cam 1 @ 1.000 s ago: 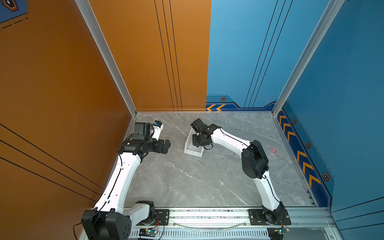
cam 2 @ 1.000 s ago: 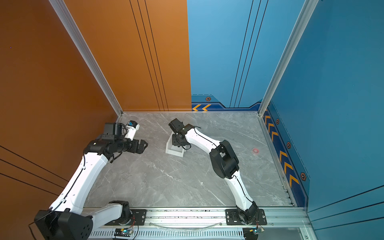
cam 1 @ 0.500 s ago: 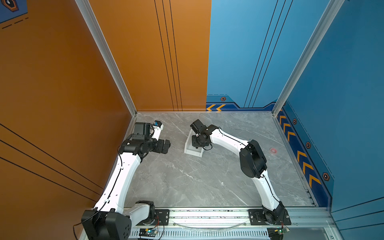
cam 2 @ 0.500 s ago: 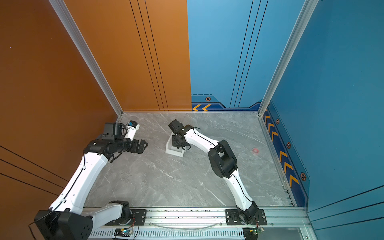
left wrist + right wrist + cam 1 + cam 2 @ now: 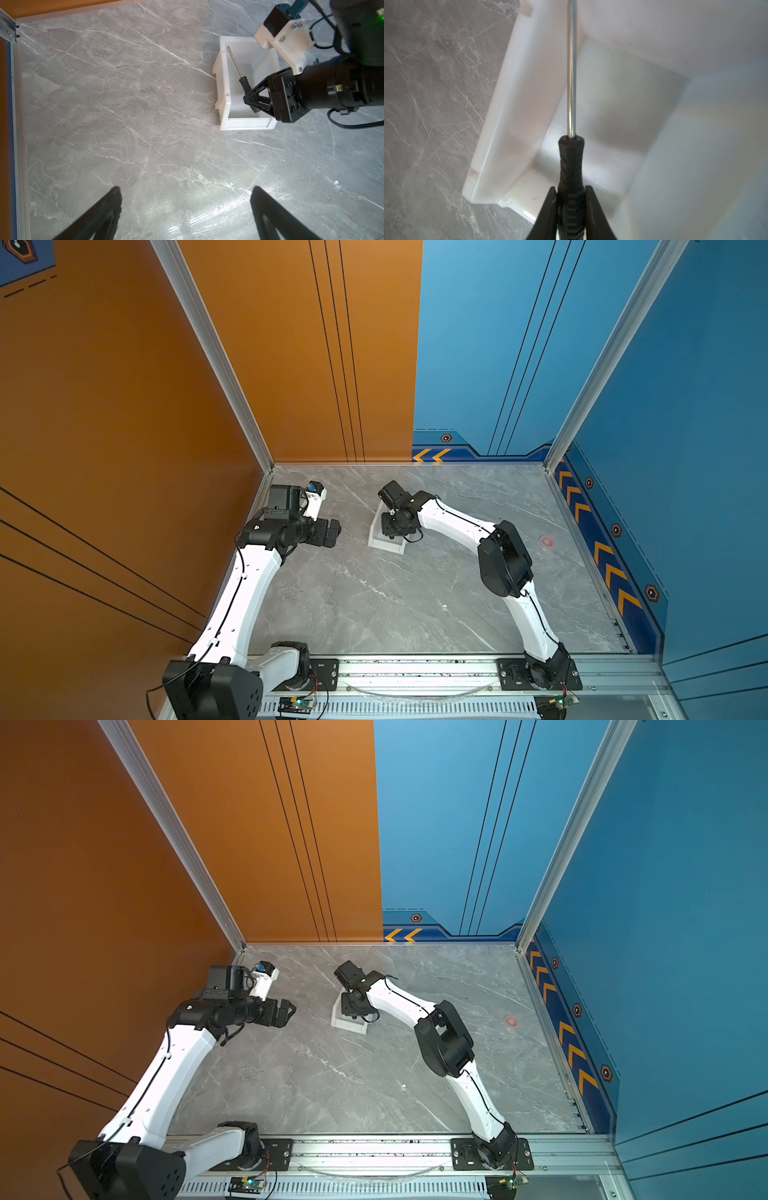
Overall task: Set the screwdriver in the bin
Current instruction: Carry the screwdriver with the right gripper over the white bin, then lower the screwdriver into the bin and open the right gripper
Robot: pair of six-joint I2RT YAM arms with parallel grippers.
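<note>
The right arm is arching from its base across the table (image 5: 374, 605) toward 11 o'clock, wrist bending downward, and the right gripper (image 5: 249, 99) is pinching the black handle of the screwdriver (image 5: 571, 166) over the bin (image 5: 386, 546). The shaft is pointing at a far corner of the bin. At the bin's 9 o'clock, the left arm is hovering, with the left gripper (image 5: 186, 189) spread wide above bare table.
</note>
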